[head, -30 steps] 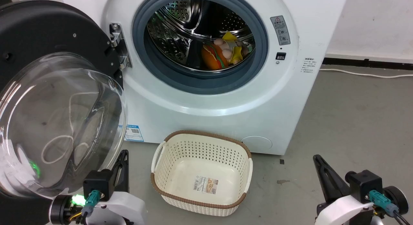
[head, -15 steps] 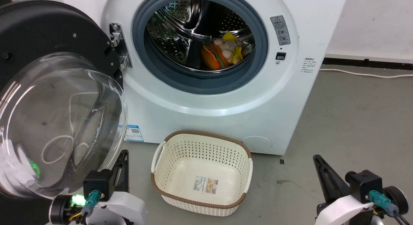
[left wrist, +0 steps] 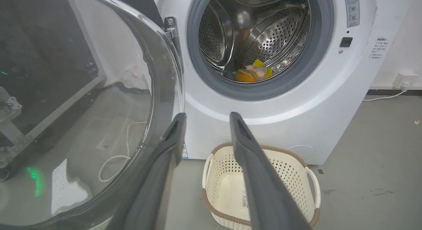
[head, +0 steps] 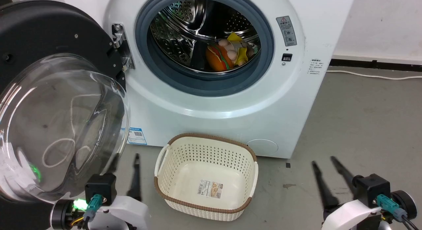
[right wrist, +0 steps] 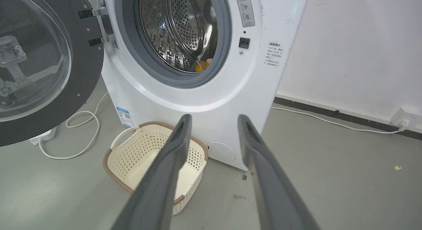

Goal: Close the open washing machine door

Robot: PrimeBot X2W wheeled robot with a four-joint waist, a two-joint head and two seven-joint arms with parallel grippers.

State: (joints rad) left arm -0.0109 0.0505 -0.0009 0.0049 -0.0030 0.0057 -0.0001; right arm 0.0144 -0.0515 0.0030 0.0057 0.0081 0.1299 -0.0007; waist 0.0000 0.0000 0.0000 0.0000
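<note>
Hanging wide open, door (head: 49, 28) sits beside left gripper (left wrist: 207, 115), far from right gripper (right wrist: 214, 117). Both jaws parted, empty.

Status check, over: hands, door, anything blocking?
Hands: left hand open, right hand open, both empty. The washing machine door wide open, swung left. Low basket on floor before the washing machine.

The grey concrete floor (head: 362, 124) carries the white washing machine (head: 214, 114), with a cream perforated basket (head: 197, 147) set on the floor just before its base. A white cable (head: 372, 76) runs along the floor by the wall. A looped cable (right wrist: 82, 150) lies left of the machine beside a small white box (right wrist: 43, 137), perhaps a power strip.
</note>
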